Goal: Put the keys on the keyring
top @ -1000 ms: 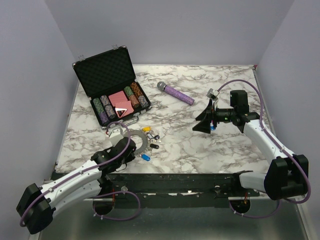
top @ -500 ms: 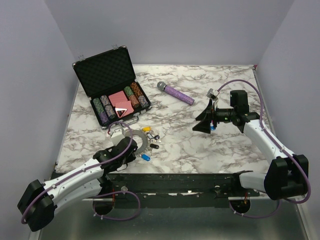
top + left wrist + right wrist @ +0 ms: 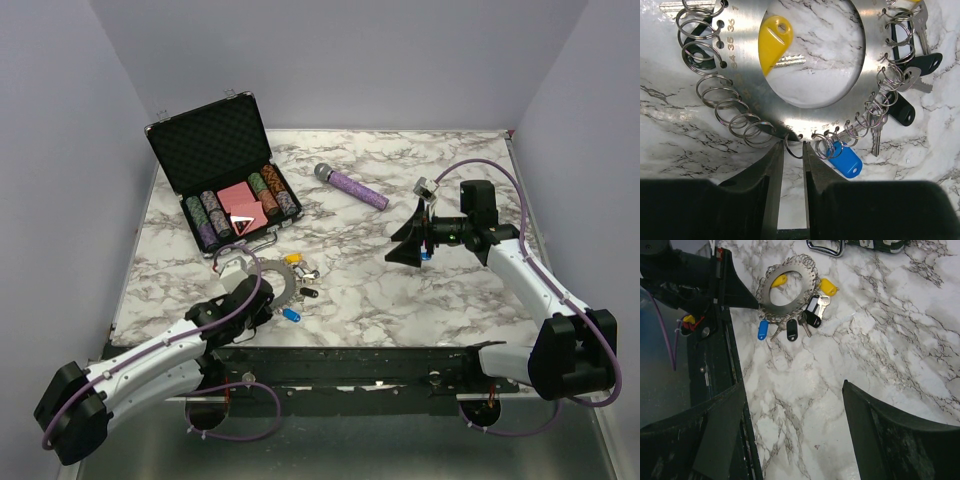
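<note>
Left wrist view: left gripper [image 3: 793, 146] part open at keyring [image 3: 742, 107], tips closing around one small wire loop [image 3: 792, 150] at the rim, not yet gripping it
Keyring: flat silvery ring, numbers stamped by its edge holes, wire loops all round the rim; lies flat near the table's [image 3: 400, 300] near-left corner
Yellow key [image 3: 774, 42]: lies inside the ring's hole, on the marble
Blue key [image 3: 845, 161]: hangs on a loop just beside the one between the fingertips
Black keys [image 3: 901, 107]: on loops along the same side of the rim, further along from the blue one
Top view: left gripper [image 3: 257, 300] low at keyring's [image 3: 277, 285] near edge; keys [image 3: 300, 285] fan out from the ring toward table centre
Right gripper [image 3: 408, 245]: jaws wide apart, holding nothing, up off the table toward the right edge, well apart from the ring
Right wrist view: right gripper [image 3: 794, 385] looks down on keyring [image 3: 790, 296] from afar
Poker chip case [image 3: 225, 190]: open, near far-left corner
Purple microphone [image 3: 352, 186]: lying toward far edge, centre
</note>
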{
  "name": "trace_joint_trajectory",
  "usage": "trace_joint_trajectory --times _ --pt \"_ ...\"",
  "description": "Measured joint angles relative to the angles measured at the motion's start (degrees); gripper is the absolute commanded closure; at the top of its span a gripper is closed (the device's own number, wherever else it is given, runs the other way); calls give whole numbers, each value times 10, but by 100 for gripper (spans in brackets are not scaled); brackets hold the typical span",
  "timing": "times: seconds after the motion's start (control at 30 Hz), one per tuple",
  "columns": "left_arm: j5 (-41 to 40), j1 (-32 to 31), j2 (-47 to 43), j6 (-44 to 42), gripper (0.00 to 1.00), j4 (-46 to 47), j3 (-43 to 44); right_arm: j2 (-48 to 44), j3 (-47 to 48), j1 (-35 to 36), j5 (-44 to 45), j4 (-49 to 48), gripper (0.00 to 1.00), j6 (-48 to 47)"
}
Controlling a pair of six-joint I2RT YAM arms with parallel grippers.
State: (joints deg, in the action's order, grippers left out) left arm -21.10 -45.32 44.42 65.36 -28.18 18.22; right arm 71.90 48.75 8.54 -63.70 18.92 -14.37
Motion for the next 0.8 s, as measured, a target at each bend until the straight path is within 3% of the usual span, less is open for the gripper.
trace_joint_trajectory --times 0.63,0.8 --pt "1 0 -15 60 74 2 -19 0 0 0 0 0 14 0" --pt "1 0 -19 62 68 1 -19 0 0 0 0 0 13 0"
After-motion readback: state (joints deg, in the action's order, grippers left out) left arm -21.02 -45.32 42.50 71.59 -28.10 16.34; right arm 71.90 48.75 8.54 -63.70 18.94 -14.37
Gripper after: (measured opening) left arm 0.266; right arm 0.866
